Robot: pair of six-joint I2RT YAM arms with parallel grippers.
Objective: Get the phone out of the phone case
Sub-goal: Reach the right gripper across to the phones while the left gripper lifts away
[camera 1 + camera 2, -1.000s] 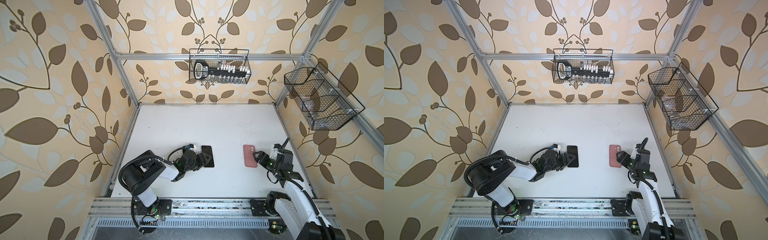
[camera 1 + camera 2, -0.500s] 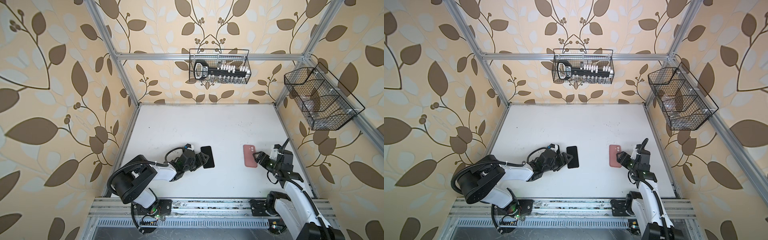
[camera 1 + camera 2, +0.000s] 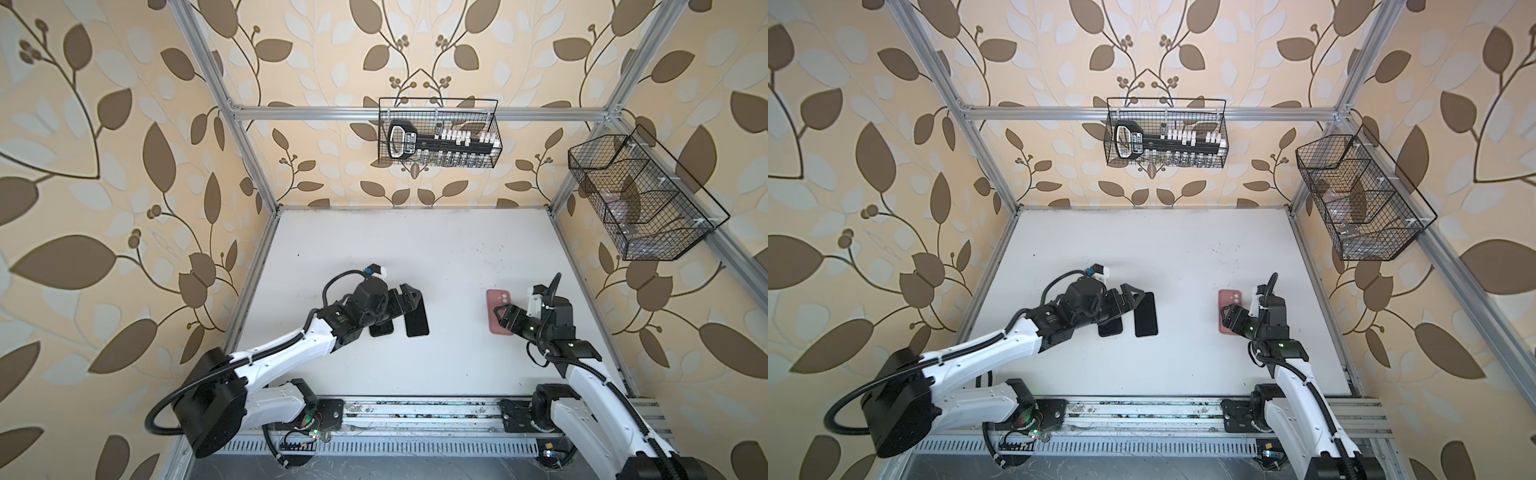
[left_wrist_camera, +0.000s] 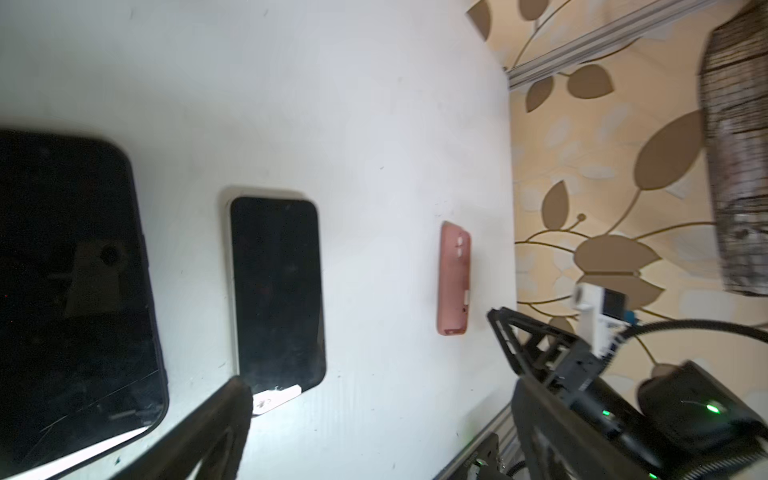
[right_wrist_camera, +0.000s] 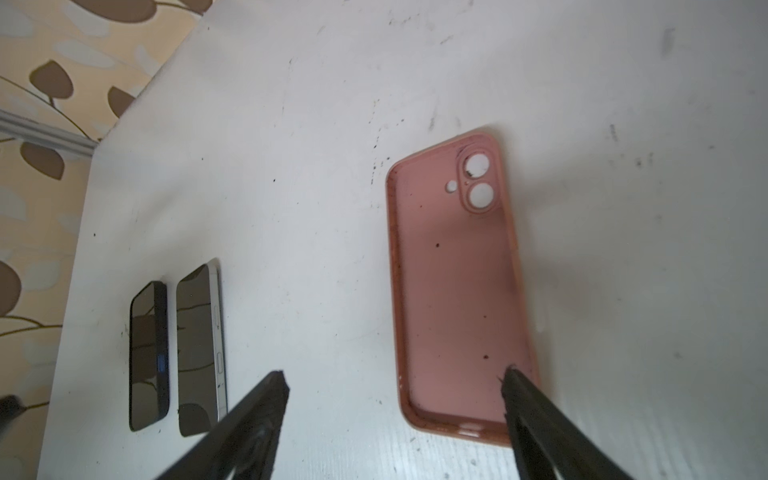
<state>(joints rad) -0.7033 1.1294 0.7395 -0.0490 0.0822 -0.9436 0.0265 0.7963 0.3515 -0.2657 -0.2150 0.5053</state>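
In both top views the pink phone case [image 3: 493,301] [image 3: 1227,297] lies empty on the white table [image 3: 415,249]. The phone [image 3: 417,322] [image 3: 1145,318] lies flat, well apart from the case. A second dark phone [image 3: 381,329] [image 3: 1111,328] lies just beside it, on the side away from the case. The left gripper [image 3: 415,297] [image 3: 1140,297] is over the phones, its jaws apart with nothing between them. The right gripper [image 3: 500,313] [image 3: 1227,311] is over the case.

In the left wrist view the phone [image 4: 276,291], with a light edge, lies between the second dark phone [image 4: 70,291] and the case [image 4: 453,282]. One of the left gripper's fingers [image 4: 224,419] shows at the phone's corner.

In the right wrist view the case [image 5: 453,291] has its open side up. The right gripper [image 5: 395,372] stands wide and holds nothing, at the case's end that is away from the camera holes.
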